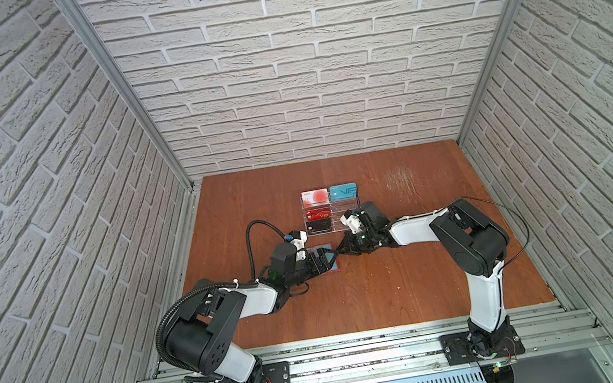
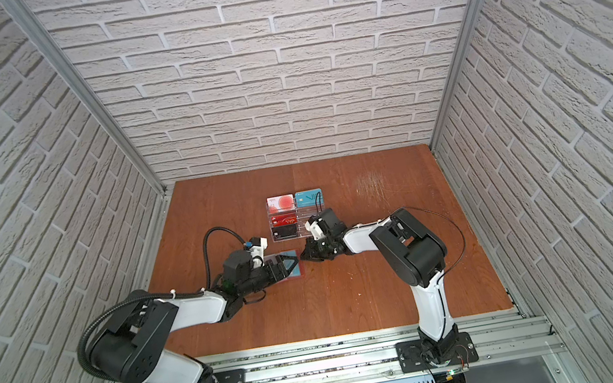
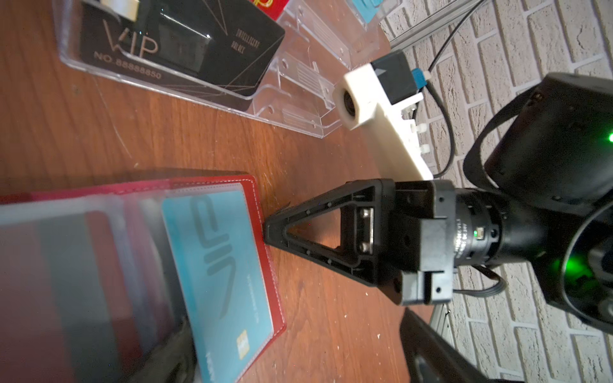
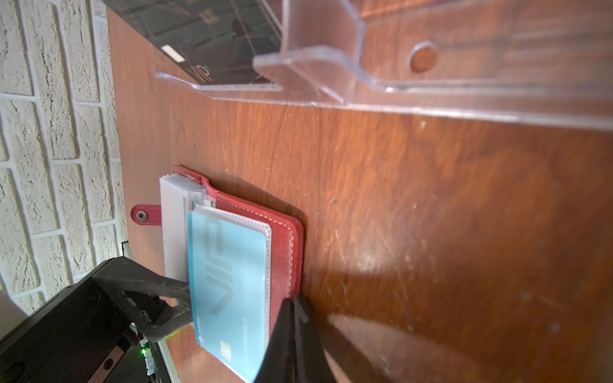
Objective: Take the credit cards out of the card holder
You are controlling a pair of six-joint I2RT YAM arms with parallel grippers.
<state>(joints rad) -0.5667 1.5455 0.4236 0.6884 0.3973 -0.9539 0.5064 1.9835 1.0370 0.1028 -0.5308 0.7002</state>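
**Two grippers at the open card holder**

Left of middle in a top view, the left gripper [image 1: 323, 261] had its fingers spread wide over the card holder [image 4: 285, 238]. The holder lay open on the table [image 1: 395, 279]. The teal card [image 4: 229, 282] poked out of a clear sleeve. It looked thin, stiff and slippery, best pinched by its bare end. The right gripper [image 3: 267, 228] was shut tight, with its tips touching the holder's edge. Any pinch was hidden, and the red card was in the clear stand.

The teal card [image 3: 215, 262] in the card holder [image 3: 265, 205] read "VIP". The black card [image 3: 179, 43] in the clear stand [image 3: 298, 112] bore "VIP" and "NO.88888850". The stand's upper blue card [image 1: 343, 192] also read "VIP".
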